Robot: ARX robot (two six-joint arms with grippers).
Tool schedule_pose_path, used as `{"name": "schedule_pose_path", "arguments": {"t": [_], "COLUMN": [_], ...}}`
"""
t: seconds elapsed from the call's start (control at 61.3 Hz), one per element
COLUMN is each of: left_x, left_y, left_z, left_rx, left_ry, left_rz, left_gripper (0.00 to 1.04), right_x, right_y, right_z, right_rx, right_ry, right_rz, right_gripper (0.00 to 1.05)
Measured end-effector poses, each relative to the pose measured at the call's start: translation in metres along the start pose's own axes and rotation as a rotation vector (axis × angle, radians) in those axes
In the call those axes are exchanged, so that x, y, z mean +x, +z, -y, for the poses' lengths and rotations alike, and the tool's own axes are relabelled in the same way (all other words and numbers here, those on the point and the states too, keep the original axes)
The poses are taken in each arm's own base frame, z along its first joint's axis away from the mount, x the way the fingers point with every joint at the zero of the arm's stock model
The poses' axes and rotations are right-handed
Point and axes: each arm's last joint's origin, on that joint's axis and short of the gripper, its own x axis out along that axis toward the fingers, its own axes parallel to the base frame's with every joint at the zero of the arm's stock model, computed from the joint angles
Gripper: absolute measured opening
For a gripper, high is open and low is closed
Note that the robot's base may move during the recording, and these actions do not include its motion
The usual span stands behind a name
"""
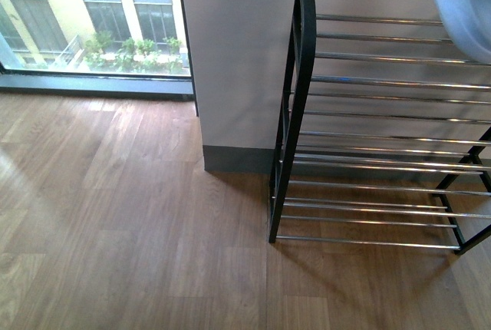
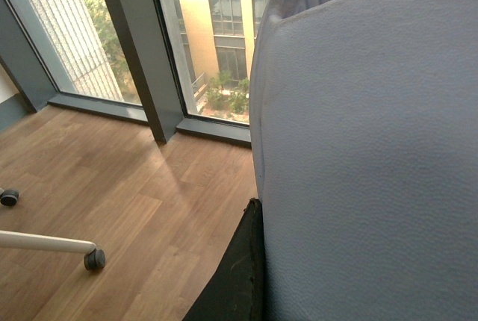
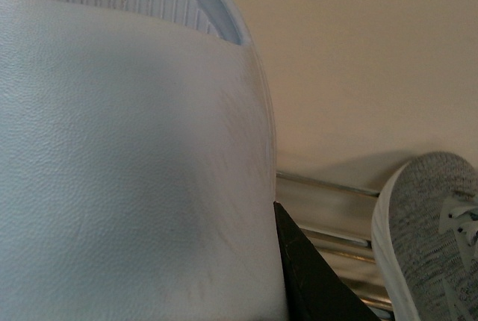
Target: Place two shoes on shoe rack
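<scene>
Closest in, each wrist view is mostly filled by a pale leathery shoe with a ribbed sole. There's one against the left gripper [image 2: 237,276] and another, the white shoe [image 3: 127,164], against the right gripper [image 3: 314,276]. You only get one black finger in each shot, but each gripper is actually clamped on its shoe. Both look more like slides than sneakers, honestly.

Just past the white shoe, a grey sneaker [image 3: 433,231] sits toe-up on the silver bars, close to the wall [image 3: 358,52]. I'd guess that one's already placed.

In the front view the rack [image 1: 295,115] stands on the wood floor [image 1: 115,215], with a pale blur [image 1: 460,8] hanging over its top tier at the right. I can't tell which arm that is. The window [image 1: 92,15] is further back.

So I'd call this mid-placement. For the next move you want to lower the shoe sole-flat across two bars, beside the sneaker without bumping it, then let go.
</scene>
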Motion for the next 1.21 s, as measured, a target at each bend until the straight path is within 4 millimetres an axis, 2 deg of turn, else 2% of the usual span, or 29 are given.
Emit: {"name": "schedule_pose_path", "arguments": {"t": [0.098, 0.277, 0.343, 0.44, 0.506, 0.587, 1.109, 1.207], "left_x": [0.0, 0.0, 0.0, 0.0, 0.0, 0.0, 0.0, 0.0], "left_y": [0.0, 0.0, 0.0, 0.0, 0.0, 0.0, 0.0, 0.0], "left_z": [0.0, 0.0, 0.0, 0.0, 0.0, 0.0, 0.0, 0.0], "left_rx": [0.0, 0.0, 0.0, 0.0, 0.0, 0.0, 0.0, 0.0], "left_ry": [0.0, 0.0, 0.0, 0.0, 0.0, 0.0, 0.0, 0.0], "left_rz": [0.0, 0.0, 0.0, 0.0, 0.0, 0.0, 0.0, 0.0], "left_gripper": [0.02, 0.02, 0.02, 0.02, 0.02, 0.02, 0.02, 0.02], "right_x": [0.026, 0.057, 0.075, 0.1, 0.113, 0.119, 0.138, 0.138], "right_y": [-0.002, 0.001, -0.001, -0.02, -0.047, -0.064, -0.064, -0.063], "right_z": [0.009, 0.023, 0.033, 0.048, 0.061, 0.07, 0.078, 0.078], "right_rx": [-0.007, -0.036, -0.061, -0.077, -0.1, -0.111, -0.236, -0.224], "right_ry": [-0.053, -0.12, -0.162, -0.218, -0.258, -0.262, -0.291, -0.279], "right_rz": [-0.067, -0.096, -0.117, -0.204, -0.316, -0.386, -0.426, -0.436], "right_gripper": [0.02, 0.02, 0.02, 0.02, 0.02, 0.02, 0.02, 0.12]}}
